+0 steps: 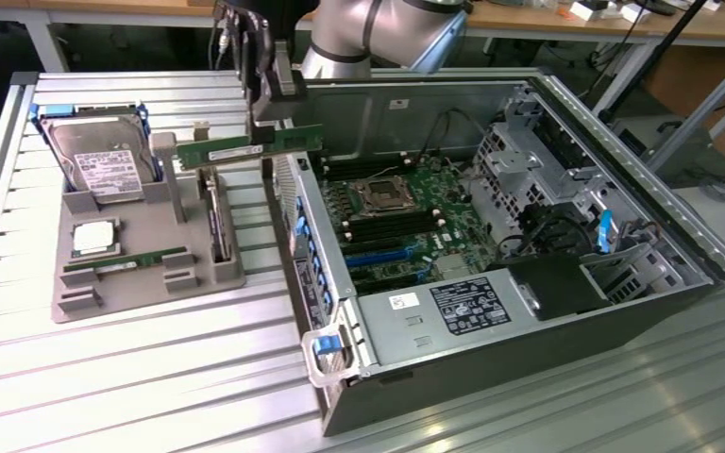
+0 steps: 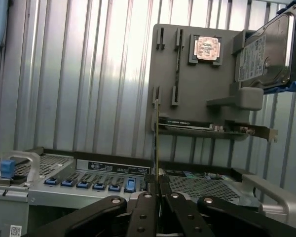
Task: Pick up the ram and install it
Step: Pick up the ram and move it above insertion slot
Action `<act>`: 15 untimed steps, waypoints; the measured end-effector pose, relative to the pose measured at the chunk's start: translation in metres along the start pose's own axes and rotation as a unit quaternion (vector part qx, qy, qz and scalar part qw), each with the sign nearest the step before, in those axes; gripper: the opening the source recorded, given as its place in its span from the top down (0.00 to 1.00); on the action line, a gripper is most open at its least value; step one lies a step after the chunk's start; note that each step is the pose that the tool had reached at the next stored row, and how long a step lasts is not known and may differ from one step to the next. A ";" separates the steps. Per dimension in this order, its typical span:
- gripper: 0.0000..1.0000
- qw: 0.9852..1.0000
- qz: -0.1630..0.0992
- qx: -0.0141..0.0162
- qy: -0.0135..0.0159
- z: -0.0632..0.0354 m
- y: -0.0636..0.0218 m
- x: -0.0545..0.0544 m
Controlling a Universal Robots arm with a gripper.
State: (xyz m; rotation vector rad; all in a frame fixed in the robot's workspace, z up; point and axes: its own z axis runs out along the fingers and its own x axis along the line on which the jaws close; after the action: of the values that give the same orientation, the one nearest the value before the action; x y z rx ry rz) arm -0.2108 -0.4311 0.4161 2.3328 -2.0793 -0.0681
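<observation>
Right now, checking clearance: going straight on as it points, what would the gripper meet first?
Likely the computer case's wall, touched first by the ram in the gripper; depth unclear, possibly the table beside it.

ram [image 1: 249,146]: green | tool [image 1: 264,121]: black | tray [image 1: 148,236]: plain grey | counter [image 1: 148,377]: silver, ribbed stripes | motherboard [image 1: 400,212]: green, blue slots | hard drive [image 1: 101,160]: silver, white label, blue frame | latch [image 1: 326,344]: blue | case [image 1: 527,377]: black, white sticker
</observation>
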 end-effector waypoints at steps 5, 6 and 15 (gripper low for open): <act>0.87 1.000 0.000 0.000 0.000 -0.0004 -0.0096 0.001; 0.87 1.000 0.000 0.000 0.000 -0.0006 -0.0128 0.001; 0.87 1.000 0.000 0.000 0.000 -0.0014 -0.0330 0.004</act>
State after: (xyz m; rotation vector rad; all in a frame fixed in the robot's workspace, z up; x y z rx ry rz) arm -0.1775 -0.4311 0.4161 2.3328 -2.0792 -0.0681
